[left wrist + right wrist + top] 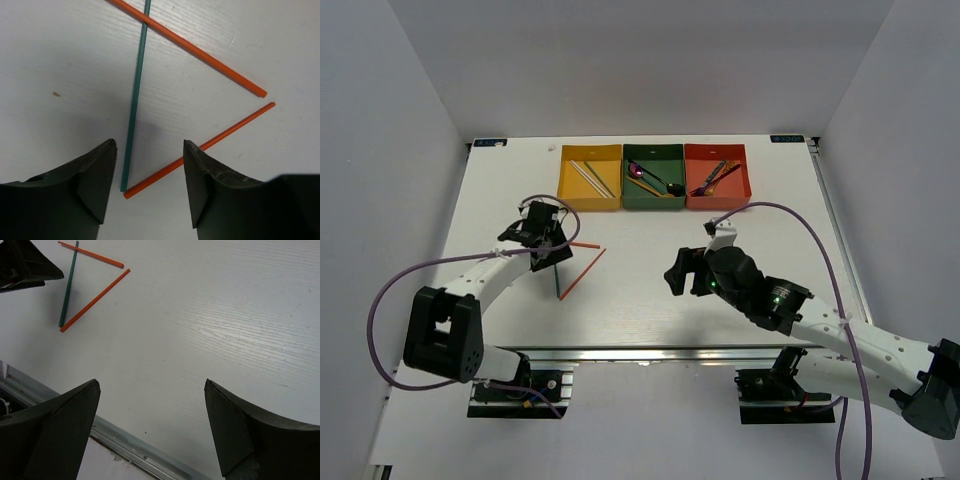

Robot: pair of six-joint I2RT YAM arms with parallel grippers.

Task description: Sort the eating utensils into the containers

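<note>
Three chopsticks lie loose on the white table: a grey-green one [135,95] and two orange-red ones [190,47] [235,125], forming a rough triangle [582,272]. My left gripper [149,142] is open and empty, hovering over the far part of the green chopstick. My right gripper [151,381] is open and empty above bare table [682,278], right of the chopsticks [68,285]. The yellow-orange tray [590,204] holds pale chopsticks, the dark green tray [653,204] holds spoons, and the red-orange tray [717,204] holds forks.
The three trays stand side by side at the table's far edge. A metal rail [130,445] runs along the near edge. Purple cables [800,215] loop from both arms. Grey walls close in left, right and back.
</note>
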